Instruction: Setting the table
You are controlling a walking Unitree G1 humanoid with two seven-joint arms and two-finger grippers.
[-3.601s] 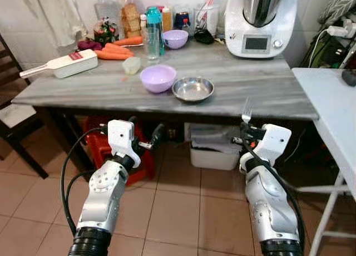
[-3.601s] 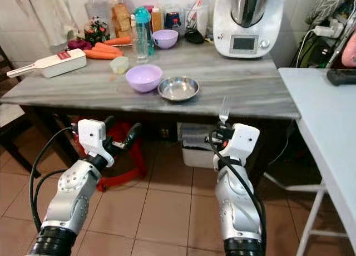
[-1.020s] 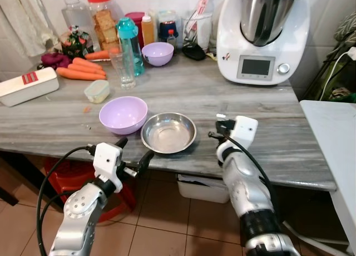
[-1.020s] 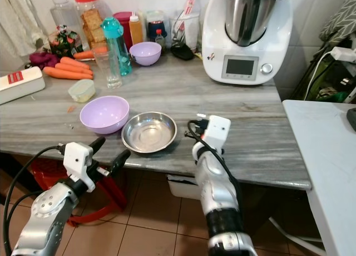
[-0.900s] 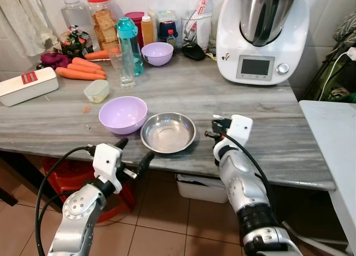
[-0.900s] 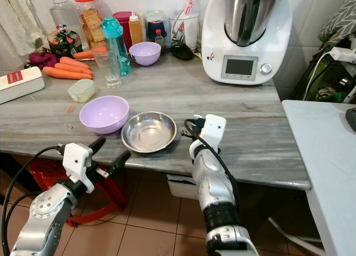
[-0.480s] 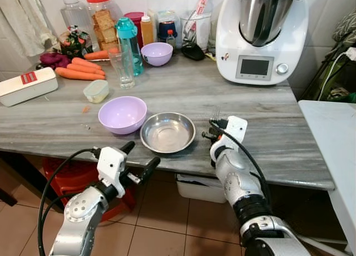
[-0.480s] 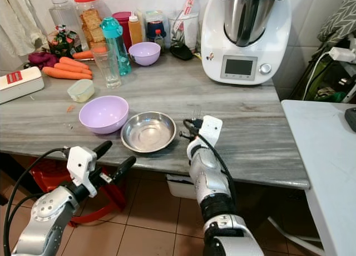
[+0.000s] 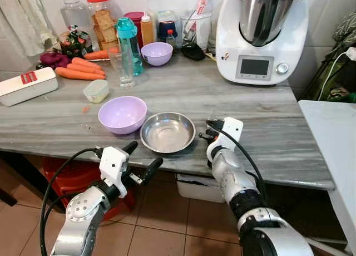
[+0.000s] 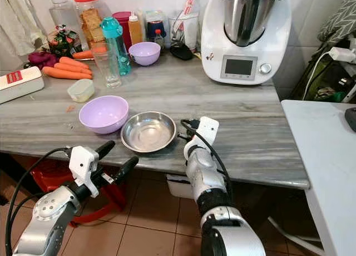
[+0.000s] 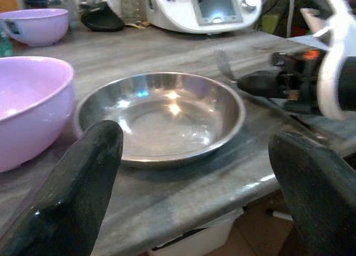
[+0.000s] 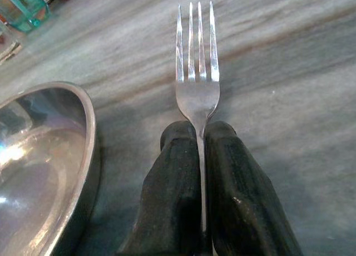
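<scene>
The fork (image 12: 198, 89) lay low over the grey counter (image 9: 267, 108), just right of the steel bowl (image 9: 167, 132), near the frame's centre. It looked light, stiff and slick, best pinched at the narrow neck, where the right gripper (image 12: 200, 150) was clamped on it, forearm reaching up from the lower right. The left gripper (image 9: 142, 158) hovered spread and empty at lower left

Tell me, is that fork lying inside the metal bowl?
No, the fork is pinched in the right gripper over bare counter beside the steel bowl.
</scene>
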